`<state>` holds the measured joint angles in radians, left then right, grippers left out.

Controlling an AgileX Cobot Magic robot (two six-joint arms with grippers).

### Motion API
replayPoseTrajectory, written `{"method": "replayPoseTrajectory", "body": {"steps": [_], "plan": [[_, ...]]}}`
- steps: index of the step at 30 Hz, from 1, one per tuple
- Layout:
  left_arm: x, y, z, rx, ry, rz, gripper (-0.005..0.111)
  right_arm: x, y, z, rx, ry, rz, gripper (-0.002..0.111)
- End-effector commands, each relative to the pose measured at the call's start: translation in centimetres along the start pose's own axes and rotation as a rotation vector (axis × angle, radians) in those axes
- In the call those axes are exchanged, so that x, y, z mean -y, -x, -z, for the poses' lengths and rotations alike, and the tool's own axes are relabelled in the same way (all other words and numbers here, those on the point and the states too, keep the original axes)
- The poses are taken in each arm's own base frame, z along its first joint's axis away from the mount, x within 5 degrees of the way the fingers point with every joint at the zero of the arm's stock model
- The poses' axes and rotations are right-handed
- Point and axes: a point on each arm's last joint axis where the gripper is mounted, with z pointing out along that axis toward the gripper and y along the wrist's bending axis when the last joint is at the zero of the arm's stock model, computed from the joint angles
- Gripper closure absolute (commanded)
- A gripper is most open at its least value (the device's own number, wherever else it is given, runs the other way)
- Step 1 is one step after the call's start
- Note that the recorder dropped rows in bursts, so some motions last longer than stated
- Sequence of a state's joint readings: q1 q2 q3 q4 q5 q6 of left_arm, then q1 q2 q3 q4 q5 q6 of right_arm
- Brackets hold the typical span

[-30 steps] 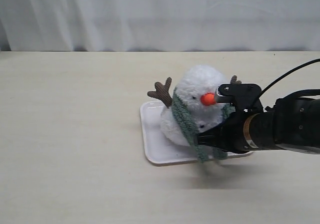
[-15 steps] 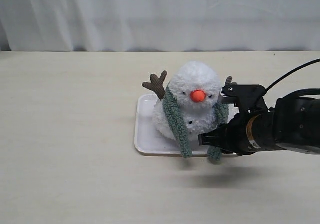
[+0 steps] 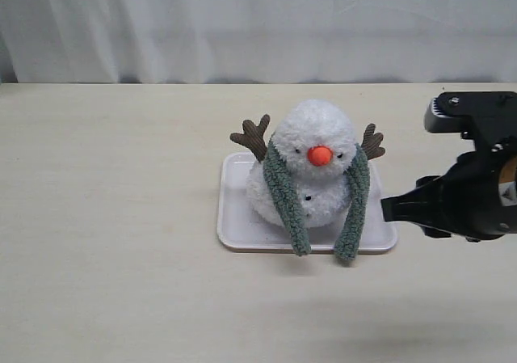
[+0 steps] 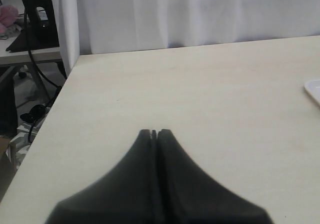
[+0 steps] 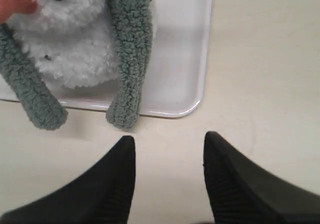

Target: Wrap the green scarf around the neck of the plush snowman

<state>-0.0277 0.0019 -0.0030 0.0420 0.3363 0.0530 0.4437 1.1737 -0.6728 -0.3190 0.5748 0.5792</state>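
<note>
From my station I see the fluffy white two-ball plush snowman (image 3: 317, 149) with the orange nose sitting upright on a shallow white rectangular tray (image 3: 234, 217) in the middle of the pale wooden table (image 3: 121, 217). The fuzzy sage-green knit scarf (image 3: 284, 197) lies around the back of its neck. Both ends hang down the front, one on each side of the nose, and their tips reach just over the tray's near edge. The ends hang separately, neither crossed nor tucked.

My right gripper (image 5: 169, 136) has risen well above the table just right of the tray's near right corner. Its fingers are partly open with nothing between them, clear of the scarf. My left gripper (image 4: 154, 132) has its fingers pressed together on nothing, over bare table well to the left of the tray.

I judge the draping done. If a full wrap is wanted, one end would need to be crossed over the other. Otherwise little is left.
</note>
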Motion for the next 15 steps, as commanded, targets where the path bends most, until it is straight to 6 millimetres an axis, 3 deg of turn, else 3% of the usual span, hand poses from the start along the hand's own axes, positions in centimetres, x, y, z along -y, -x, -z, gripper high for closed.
{"method": "replayPoseTrajectory", "body": {"steps": [1, 3, 4, 11, 15], "plan": [[0.0, 0.0, 0.0, 0.011, 0.001, 0.005, 0.107, 1.0, -0.7, 3.7, 0.037, -0.002, 0.004, 0.068], [0.0, 0.0, 0.0, 0.011, 0.001, 0.005, 0.107, 1.6, -1.1, 5.5, 0.077, 0.001, 0.001, 0.072], [0.0, 0.0, 0.0, 0.011, 0.001, 0.005, 0.107, 2.1, -1.6, 7.4, 0.128, 0.009, -0.005, 0.079], [0.0, 0.0, 0.0, 0.011, 0.001, 0.005, 0.107, 4.3, -4.5, 13.4, 0.319, 0.044, -0.025, 0.1], [0.0, 0.0, 0.0, 0.011, 0.001, 0.005, 0.107, 5.6, -6.5, 16.5, 0.483, 0.093, -0.06, 0.104]]}}
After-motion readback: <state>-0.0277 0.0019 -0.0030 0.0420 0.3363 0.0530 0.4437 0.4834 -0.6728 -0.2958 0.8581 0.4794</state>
